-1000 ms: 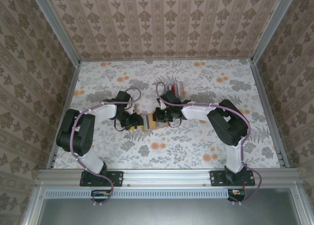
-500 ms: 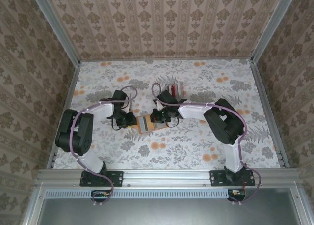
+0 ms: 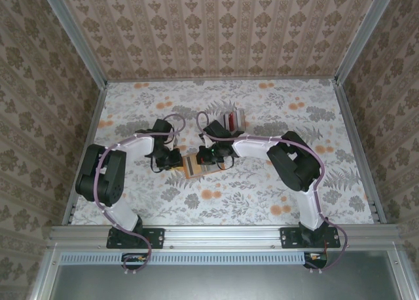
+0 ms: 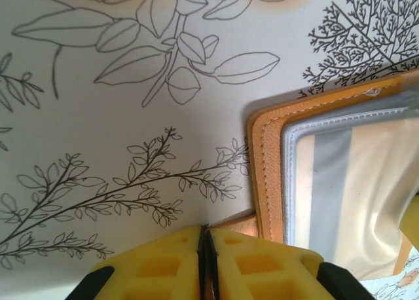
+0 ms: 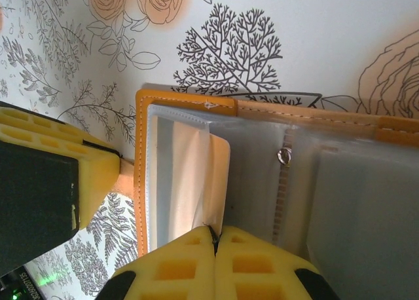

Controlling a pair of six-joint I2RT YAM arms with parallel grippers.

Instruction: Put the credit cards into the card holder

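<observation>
Card holder open flat, long axis left to right

My right gripper is pressed closed on the near edge of a pale card. The card stands in the clear sleeves of the open card holder just ahead. Left of my fingertips, the left gripper clamps the holder's orange edge. A metal ring sits ahead-right.
</observation>
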